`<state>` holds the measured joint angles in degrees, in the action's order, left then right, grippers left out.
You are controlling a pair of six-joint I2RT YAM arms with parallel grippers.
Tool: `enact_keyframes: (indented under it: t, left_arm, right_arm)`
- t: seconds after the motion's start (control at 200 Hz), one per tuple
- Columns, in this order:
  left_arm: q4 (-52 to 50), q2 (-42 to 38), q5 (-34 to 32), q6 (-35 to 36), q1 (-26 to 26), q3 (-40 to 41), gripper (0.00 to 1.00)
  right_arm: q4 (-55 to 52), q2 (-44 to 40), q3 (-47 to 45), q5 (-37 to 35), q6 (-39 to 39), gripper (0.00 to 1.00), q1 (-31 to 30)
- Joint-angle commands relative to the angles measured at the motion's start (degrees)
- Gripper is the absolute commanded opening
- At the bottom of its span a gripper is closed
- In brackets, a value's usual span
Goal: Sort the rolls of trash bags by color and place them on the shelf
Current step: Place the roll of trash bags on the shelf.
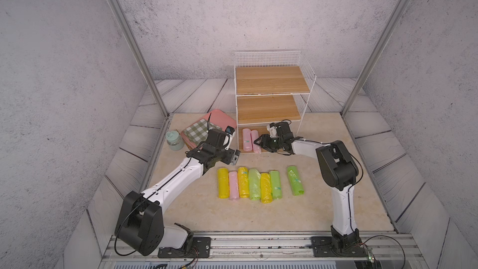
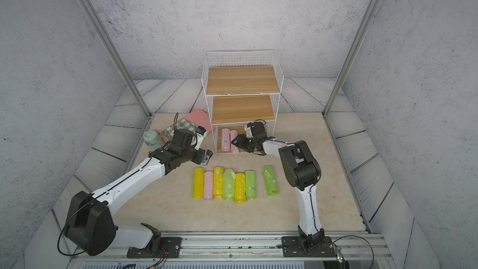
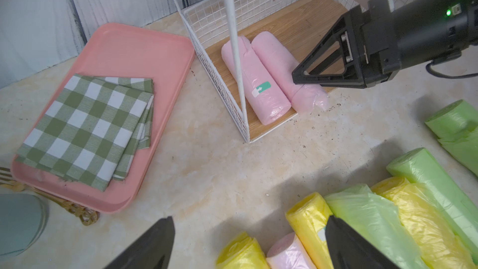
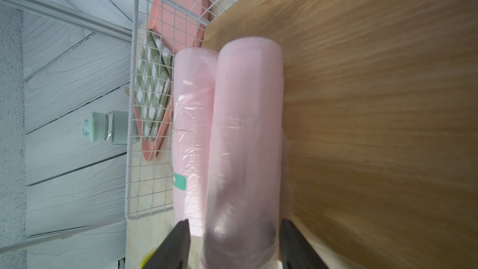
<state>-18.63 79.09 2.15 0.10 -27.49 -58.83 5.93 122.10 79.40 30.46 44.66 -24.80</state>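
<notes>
- Well, the right gripper [image 1: 256, 141] is reaching into the bottom level of the shelf [image 1: 271, 80]. Its jaws stand part-way apart, straddling the near end of a pink roll [image 3: 279, 58]. I can see a gap on one side, so to me it looks loose rather than pinched.
- That roll lies on the bottom board [image 3: 297, 21], touching another pink roll [image 3: 269, 104] that sits against the shelf's wire side.
- The left gripper [image 1: 234, 158] hangs in front of the shelf, jaws wide, nothing in them.
- A row of seven rolls [image 1: 266, 188] lies on the table [image 1: 258, 213] in front of the shelf: three yellow, three green and the last pink roll [image 1: 233, 186]. They are packed close, except one green roll [image 1: 294, 181] set apart.
- Risk: the straddled roll pokes out past the shelf's front edge, and its wrap is loose and crinkly. A finger brushing it on the way out could snag the film and drag the roll off the board.
- Risk: the middle board [image 1: 267, 108] sits low over the right wrist, so lifting before backing out would knock it.
- Room: the rest of the bottom board is bare, enough for the last pink one, I'd judge. Both upper boards are free. The shelf is open only at the front; wire closes its sides and back.
- The tray [image 1: 222, 117] with its checked cloth [image 1: 199, 131] sits close beside the shelf, leaving the left arm little slack there.
</notes>
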Motion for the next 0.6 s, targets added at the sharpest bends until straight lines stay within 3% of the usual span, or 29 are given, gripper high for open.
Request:
enact_keyframes:
  t: [0.0, 0.285, 0.595]
  left_arm:
    - [-2.3, -0.1, 0.4, -1.0, 0.3, -2.2, 0.97]
    - [-4.0, -3.4, 2.1, -0.4, 0.3, -2.3, 0.97]
    - [-6.9, -8.0, 3.2, -0.2, 0.2, -2.6, 0.97]
  right_arm:
    - [0.0, -3.2, -2.4, -0.5, -2.0, 0.62, 0.2]
    - [1.5, -9.3, -8.2, -1.8, -5.1, 0.74, 0.0]
    - [3.2, -15.5, -14.0, -2.2, -6.9, 0.76, -0.3]
